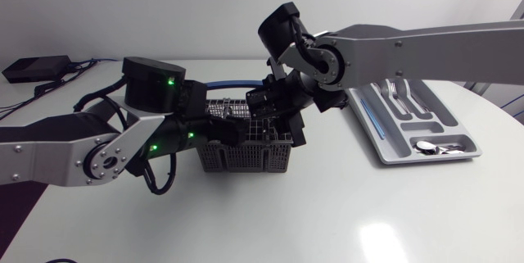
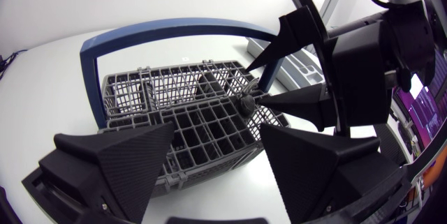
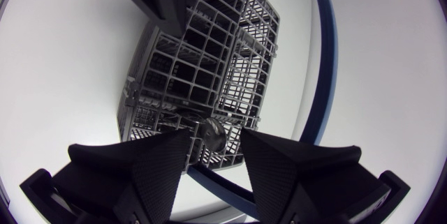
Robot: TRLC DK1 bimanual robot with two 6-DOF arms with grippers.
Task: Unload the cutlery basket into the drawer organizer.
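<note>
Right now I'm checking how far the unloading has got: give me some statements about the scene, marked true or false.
The drawer organizer already holds cutlery. True.
The cutlery basket has a red handle. False: its handle is blue.
The right pincer hangs over the basket. True.
The basket lies tipped on its side. False: it stands upright.
The left pincer is at the organizer. False: it is at the basket.

A black box (image 1: 37,68) rests on the white table (image 1: 270,222).
</note>
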